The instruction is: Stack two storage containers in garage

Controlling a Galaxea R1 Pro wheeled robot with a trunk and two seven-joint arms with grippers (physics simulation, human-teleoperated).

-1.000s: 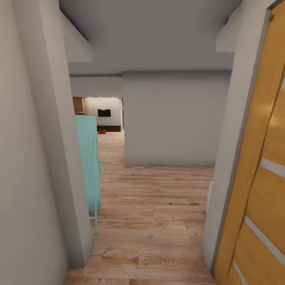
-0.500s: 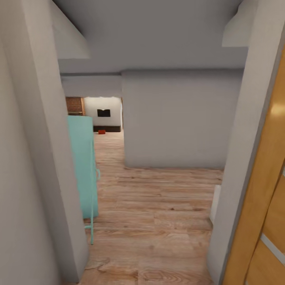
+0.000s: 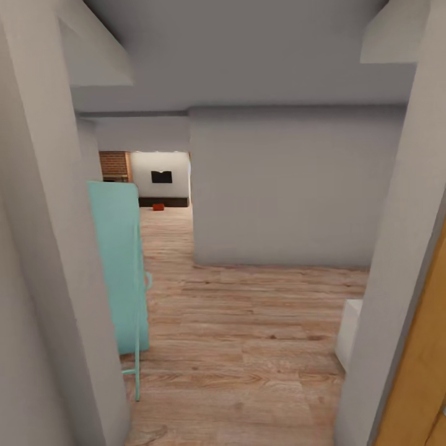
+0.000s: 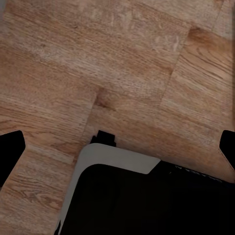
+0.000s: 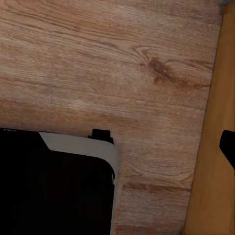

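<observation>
Far down the hallway, one small orange-red storage container (image 3: 158,207) sits on the light wood-plank floor of the living room, in front of a long dark low bench (image 3: 164,201). A wall TV (image 3: 161,177) and a red brick fireplace (image 3: 113,164) show beside it. The second container is out of view. My left gripper (image 4: 119,149) hangs open over the wood floor, empty, with a dark fingertip (image 4: 10,152) at each side edge. My right gripper (image 5: 119,147) is open and empty too; one fingertip (image 5: 228,147) shows, and the other blends into my dark base.
I stand in a narrow doorway between a grey frame (image 3: 56,279) and a wooden door (image 3: 415,378). A teal piece of furniture (image 3: 121,266) juts out at the left. A grey wall block (image 3: 279,186) fills the middle, and a white object (image 3: 348,331) sits low at the right. My base (image 4: 147,200) shows below the grippers.
The whole head view has shifted: the camera has advanced a little into the doorway. The wooden door has slid off to the right edge, and the teal furniture and far room look closer.
</observation>
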